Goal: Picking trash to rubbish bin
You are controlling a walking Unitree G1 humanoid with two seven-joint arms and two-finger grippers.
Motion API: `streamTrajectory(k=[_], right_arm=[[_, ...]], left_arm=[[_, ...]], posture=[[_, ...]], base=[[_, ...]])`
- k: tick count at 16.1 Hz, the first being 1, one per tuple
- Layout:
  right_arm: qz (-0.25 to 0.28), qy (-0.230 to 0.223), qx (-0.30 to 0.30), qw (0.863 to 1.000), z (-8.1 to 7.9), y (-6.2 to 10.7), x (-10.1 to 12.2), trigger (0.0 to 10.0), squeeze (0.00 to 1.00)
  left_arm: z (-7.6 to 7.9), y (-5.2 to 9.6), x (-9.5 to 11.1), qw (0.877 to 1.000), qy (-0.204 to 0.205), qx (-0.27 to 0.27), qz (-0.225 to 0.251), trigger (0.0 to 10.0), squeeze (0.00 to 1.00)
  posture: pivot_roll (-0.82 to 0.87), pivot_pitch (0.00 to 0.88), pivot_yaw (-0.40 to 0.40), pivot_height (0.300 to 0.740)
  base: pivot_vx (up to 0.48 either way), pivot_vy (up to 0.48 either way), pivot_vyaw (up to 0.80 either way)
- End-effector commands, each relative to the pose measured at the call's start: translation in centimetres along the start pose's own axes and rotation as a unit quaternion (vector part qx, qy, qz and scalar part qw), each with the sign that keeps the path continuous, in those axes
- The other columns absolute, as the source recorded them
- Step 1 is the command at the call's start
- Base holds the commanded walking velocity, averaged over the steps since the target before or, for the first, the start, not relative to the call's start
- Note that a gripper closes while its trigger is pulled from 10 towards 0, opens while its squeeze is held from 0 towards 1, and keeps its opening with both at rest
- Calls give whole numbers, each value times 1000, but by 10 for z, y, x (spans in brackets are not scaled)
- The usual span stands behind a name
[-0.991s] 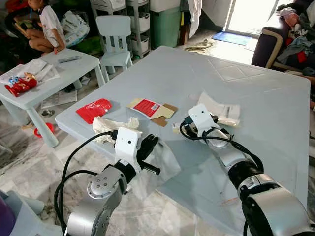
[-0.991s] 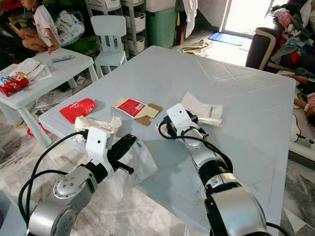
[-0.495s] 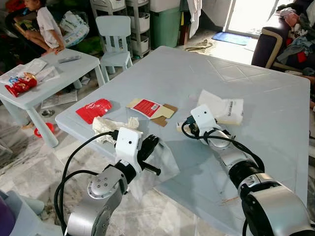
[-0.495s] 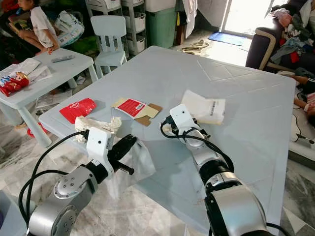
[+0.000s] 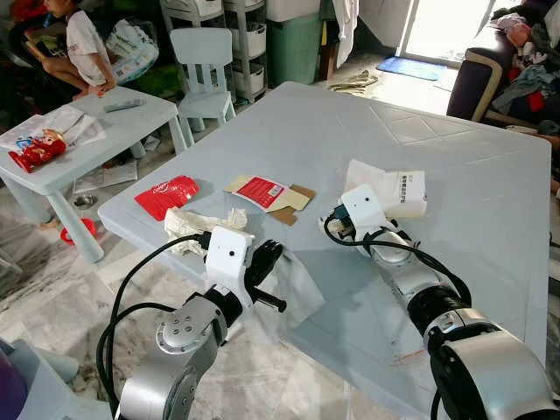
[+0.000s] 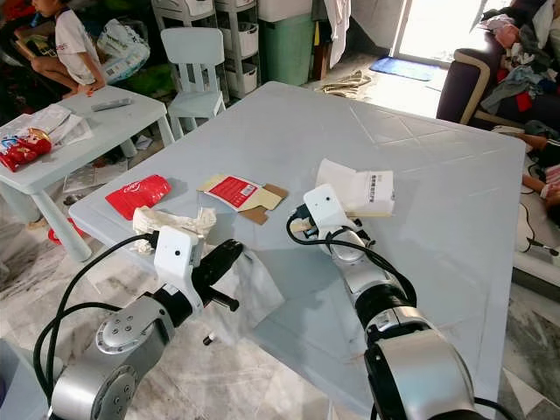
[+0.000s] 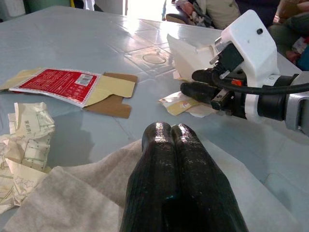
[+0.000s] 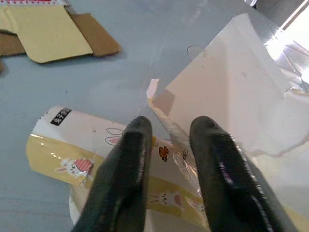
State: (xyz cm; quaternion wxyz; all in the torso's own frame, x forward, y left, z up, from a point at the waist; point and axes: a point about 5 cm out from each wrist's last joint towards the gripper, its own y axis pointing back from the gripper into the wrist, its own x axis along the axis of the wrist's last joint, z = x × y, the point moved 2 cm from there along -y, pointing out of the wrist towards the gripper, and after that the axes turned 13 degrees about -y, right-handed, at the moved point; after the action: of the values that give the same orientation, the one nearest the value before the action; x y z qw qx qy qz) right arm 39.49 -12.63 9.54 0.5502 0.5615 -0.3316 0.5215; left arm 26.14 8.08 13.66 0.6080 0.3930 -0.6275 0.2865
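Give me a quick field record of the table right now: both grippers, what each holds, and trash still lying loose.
left gripper: shut on whitish tissue sheet, at the table's near edge
right gripper: open, fingers astride white wrapper
yellow rabbit wrapper: flat under right gripper
loose trash: red packet, crumpled paper, flattened carton
surface: grey table

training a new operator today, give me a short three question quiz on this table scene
1. True or false: the left hand has its fingers pressed together over a clear plastic bag.
2. Which item lies nearest the right hand?
A. red foil snack wrapper
B. yellow rabbit-print wrapper
C. crumpled white paper
3. Fill in: the flattened red and tan cardboard box lies on the pale ____ plastic table.

Key: 1 false; 2 B; 3 blue
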Motion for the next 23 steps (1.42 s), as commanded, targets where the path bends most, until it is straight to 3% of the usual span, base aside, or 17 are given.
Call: streamTrajectory(k=[1, 7, 16, 19, 21, 23], right_arm=[[1, -9, -11, 1000, 4, 1, -1, 0, 0], [27, -37, -24, 999, 13, 1, 9, 0, 0], [133, -84, -10, 987, 21, 3, 60, 0, 0], [197, -111, 13, 974, 24, 15, 88, 0, 0], [234, -123, 26, 964, 27, 29, 101, 0, 0], [262, -124, 37, 956, 30, 47, 108, 0, 0]], left_arm=[[1, -1, 4, 1000, -5, -4, 6, 0, 0], [-1, -4, 6, 1000, -6, 4, 12, 0, 0], [-6, -6, 8, 1000, -8, 16, 18, 0, 0], [-16, -7, 11, 998, -12, 56, 25, 0, 0], [-28, -7, 15, 994, -15, 98, 36, 0, 0], [-32, -8, 17, 993, -15, 109, 40, 39, 0]], posture=[[149, 20, -11, 740], [140, 15, -12, 740], [132, 12, -11, 740], [131, 14, -11, 740], [122, 13, -13, 740], [113, 12, -10, 740]], base=[[0, 0, 0], [0, 0, 0], [0, 0, 0], [0, 0, 0], [0, 0, 0], [0, 0, 0]])
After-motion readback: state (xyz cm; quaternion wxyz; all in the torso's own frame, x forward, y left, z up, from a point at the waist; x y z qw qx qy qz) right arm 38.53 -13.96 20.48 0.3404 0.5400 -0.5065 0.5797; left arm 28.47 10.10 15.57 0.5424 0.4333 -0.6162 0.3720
